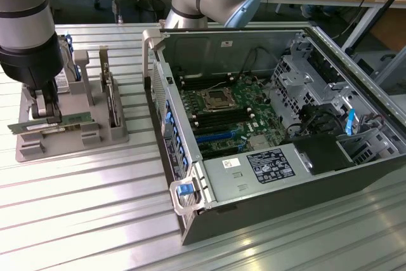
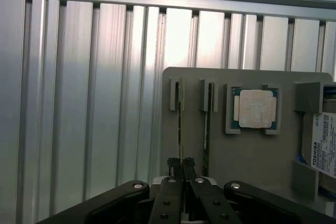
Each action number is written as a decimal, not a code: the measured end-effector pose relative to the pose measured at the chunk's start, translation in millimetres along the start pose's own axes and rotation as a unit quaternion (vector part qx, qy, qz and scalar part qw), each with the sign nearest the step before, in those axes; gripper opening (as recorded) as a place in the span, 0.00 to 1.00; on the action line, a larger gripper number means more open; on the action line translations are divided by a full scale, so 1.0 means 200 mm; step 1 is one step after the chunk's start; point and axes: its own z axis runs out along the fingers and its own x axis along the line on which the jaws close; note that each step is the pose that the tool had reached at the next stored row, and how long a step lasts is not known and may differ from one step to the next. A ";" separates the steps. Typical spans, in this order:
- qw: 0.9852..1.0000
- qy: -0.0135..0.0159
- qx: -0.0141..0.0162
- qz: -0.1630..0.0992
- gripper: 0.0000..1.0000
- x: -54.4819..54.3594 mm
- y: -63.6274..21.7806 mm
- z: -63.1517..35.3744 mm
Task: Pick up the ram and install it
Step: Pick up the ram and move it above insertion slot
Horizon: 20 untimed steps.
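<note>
**End effector pinches the ram**

We see it pressed together on the ram, held just above a gray holder on the counter. A second stick sits just beside it; the open computer lies well apart.

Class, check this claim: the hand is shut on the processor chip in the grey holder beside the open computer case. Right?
No. The hand is shut on the ram, not the processor chip, above the grey holder beside the open computer case. The wrist view shows the chip lying untouched.
</note>
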 end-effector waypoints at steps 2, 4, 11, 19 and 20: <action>1.000 0.000 0.000 0.000 0.12 0.00 0.000 -0.007; 1.000 0.000 0.000 0.000 0.12 0.00 0.001 -0.017; 1.000 0.000 0.000 0.000 0.12 0.00 0.002 -0.052; 1.000 0.000 0.000 0.000 0.12 0.00 0.003 -0.073; 1.000 0.000 0.000 0.000 0.12 0.00 0.003 -0.075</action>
